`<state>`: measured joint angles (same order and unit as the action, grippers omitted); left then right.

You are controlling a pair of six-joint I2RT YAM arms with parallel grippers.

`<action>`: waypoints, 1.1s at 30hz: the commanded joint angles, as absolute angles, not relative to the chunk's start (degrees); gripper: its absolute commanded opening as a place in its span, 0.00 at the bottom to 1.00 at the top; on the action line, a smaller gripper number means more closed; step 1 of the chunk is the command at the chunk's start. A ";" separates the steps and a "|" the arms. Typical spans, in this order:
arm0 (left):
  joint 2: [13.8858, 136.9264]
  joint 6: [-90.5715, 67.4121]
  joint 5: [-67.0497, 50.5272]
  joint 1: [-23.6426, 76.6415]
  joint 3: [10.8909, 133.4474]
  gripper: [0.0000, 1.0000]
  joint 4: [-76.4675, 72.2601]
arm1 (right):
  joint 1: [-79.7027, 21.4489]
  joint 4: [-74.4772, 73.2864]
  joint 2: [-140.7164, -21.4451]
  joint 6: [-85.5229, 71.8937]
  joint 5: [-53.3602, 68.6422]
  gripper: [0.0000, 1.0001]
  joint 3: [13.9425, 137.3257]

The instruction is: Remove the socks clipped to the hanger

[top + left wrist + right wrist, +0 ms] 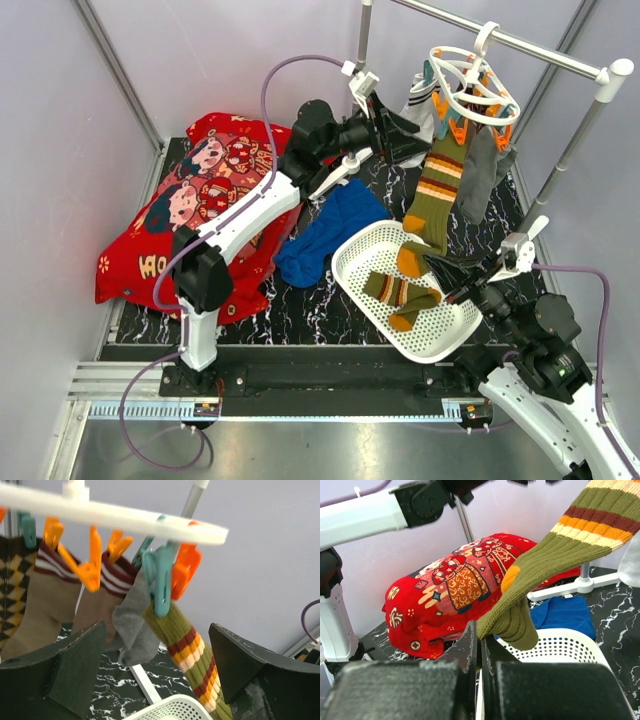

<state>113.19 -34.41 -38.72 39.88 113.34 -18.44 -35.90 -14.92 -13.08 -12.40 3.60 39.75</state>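
Observation:
The white ring hanger [470, 85] hangs from the rail with several socks on its orange and teal pegs. A teal peg [159, 580] holds a long olive-green sock [440, 190] with orange stripes. Beside it hang a grey sock [132, 625], tan socks with dark red bands [47, 605] and a brown checked one [10, 585]. My left gripper [160, 665] is open just below the hanger, with its wide jaws empty and pointing toward the socks. My right gripper [482, 630] is shut on the foot of the olive sock [545, 565], high over the basket.
A white perforated basket [345, 262] below the hanger holds another olive striped sock [400, 295]. A blue cloth [330, 235] lies to its left, and a red printed cushion [200, 200] further left. The rail's upright [575, 150] stands at the right.

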 commanded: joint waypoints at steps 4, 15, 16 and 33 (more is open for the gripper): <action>103.55 -33.92 -39.37 39.55 99.50 0.91 -21.89 | -35.95 -10.02 -20.64 -14.41 3.60 0.00 44.03; 97.29 -38.40 -46.14 40.17 85.00 0.94 -27.68 | -35.95 -3.17 -25.66 -16.70 6.06 0.00 43.15; 97.21 -39.63 -47.10 40.34 84.82 0.94 -28.47 | -35.95 -2.90 -26.19 -16.87 6.24 0.00 43.24; 95.98 -39.55 -47.37 42.80 83.67 0.35 -27.42 | -35.95 -3.16 -25.76 -19.69 5.63 0.00 42.63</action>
<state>99.37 -39.51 -46.54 42.89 83.53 -24.32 -35.90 -5.30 -27.07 -18.72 5.52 41.95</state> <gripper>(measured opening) 0.346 0.014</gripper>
